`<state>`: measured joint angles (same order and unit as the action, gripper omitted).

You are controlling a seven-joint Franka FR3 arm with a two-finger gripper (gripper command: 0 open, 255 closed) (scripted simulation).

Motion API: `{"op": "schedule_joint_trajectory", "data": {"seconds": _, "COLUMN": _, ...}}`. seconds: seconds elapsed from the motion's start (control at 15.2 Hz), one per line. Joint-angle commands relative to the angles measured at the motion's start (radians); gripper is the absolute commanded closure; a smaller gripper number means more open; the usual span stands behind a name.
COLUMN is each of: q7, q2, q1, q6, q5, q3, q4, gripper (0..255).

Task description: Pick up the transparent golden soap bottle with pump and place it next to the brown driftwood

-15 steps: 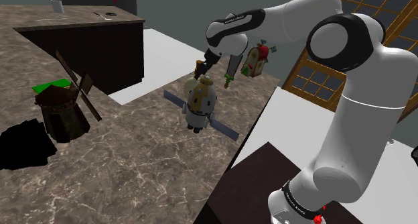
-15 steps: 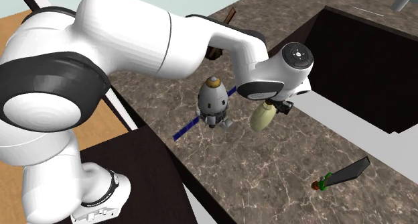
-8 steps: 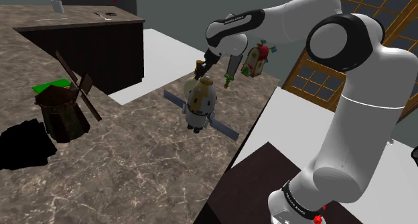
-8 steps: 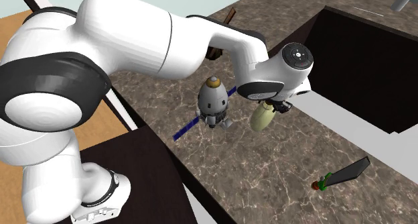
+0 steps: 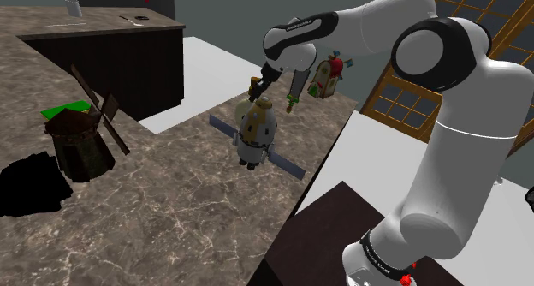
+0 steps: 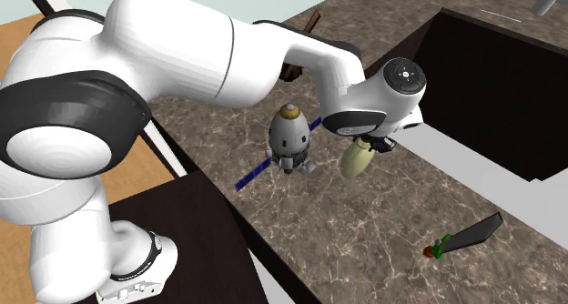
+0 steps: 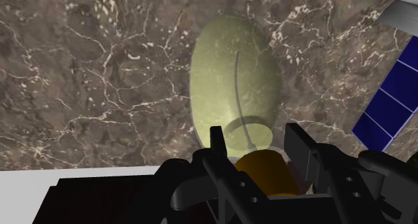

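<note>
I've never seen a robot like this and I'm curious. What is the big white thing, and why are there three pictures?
The big white thing is a robot arm. At its end is a black gripper with two fingers, which works as its hand. The three pictures show the same moment from three places: one camera stands beside the robot, one looks from another spot, and a little one sits on the hand, looking along the fingers. On the brown marbled counter stand a toy spacecraft with blue panels and a dark windmill. The fingers are open around the golden top of a pale yellow soap bottle, which stands under the hand.
</note>
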<state>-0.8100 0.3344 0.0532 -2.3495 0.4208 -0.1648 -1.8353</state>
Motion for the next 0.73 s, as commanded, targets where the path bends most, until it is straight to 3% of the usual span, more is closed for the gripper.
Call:
{"op": "schedule_joint_trajectory", "data": {"seconds": 0.0, "q7": 0.000, "q2": 0.000, "q1": 0.000, "q6": 0.001, "q5": 0.000, "q3": 0.000, "q4": -0.001, "gripper": 255}}
{"op": "schedule_joint_trajectory", "data": {"seconds": 0.66, "q7": 0.050, "q2": -0.055, "q1": 0.006, "q6": 0.107, "q5": -0.043, "q3": -0.014, "q4": 0.057, "gripper": 255}}
